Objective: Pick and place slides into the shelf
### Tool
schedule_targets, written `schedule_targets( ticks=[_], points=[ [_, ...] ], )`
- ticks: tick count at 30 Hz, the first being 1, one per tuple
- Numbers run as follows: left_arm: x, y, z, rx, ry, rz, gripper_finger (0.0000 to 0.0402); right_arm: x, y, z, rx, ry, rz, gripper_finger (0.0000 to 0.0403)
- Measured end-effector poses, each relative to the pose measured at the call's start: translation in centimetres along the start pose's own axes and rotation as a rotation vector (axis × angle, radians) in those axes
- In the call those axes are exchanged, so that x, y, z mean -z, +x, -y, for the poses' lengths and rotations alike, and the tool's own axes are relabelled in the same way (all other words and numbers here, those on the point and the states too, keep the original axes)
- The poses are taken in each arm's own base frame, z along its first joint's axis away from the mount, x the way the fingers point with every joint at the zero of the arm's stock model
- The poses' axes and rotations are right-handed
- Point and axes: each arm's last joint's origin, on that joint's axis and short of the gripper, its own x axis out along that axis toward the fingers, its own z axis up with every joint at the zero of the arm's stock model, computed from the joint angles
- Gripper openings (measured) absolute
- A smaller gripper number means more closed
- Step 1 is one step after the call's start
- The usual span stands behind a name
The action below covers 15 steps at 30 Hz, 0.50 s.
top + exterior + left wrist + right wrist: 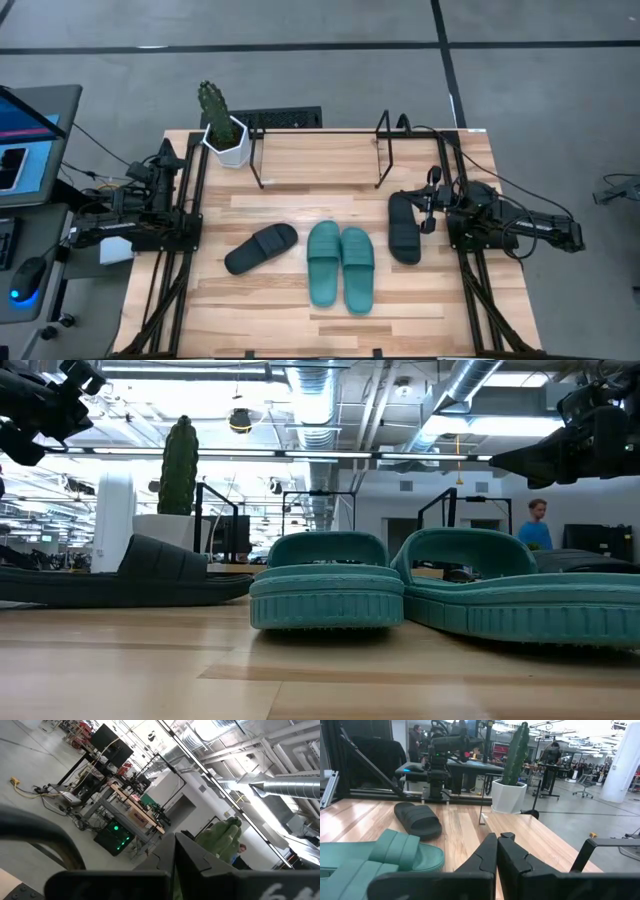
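Two teal slides (323, 262) (358, 268) lie side by side, soles down, mid-table; the low view shows them close up (325, 580) (510, 592). One black slide (262, 247) lies slanted to their left. The other black slide (404, 227) lies to their right, beside my right gripper (428, 205). That gripper is shut (497, 839), hovers level and points toward the table's left. The shelf (256, 160) of thin black rods stands at the far edge with nothing on it. My left gripper (174, 840) is shut and raised at the left edge, pointing up and away.
A cactus in a white pot (222, 128) stands at the far left corner beside the shelf. The arm frames (185, 230) (465, 250) flank the table. Bare wood lies between the slides and the shelf (320, 195). A person (535, 525) shows far off in the room.
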Motion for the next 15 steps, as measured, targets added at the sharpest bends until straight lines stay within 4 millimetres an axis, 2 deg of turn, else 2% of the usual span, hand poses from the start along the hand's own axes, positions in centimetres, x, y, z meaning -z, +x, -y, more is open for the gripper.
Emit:
schedule_targets(
  ticks=[15],
  points=[
    [0.46, -0.04, -0.34, -0.144, 0.017, -0.047, 0.0, 0.01, 0.0, 0.0, 0.0, 0.0, 0.0, 0.0]
  ],
)
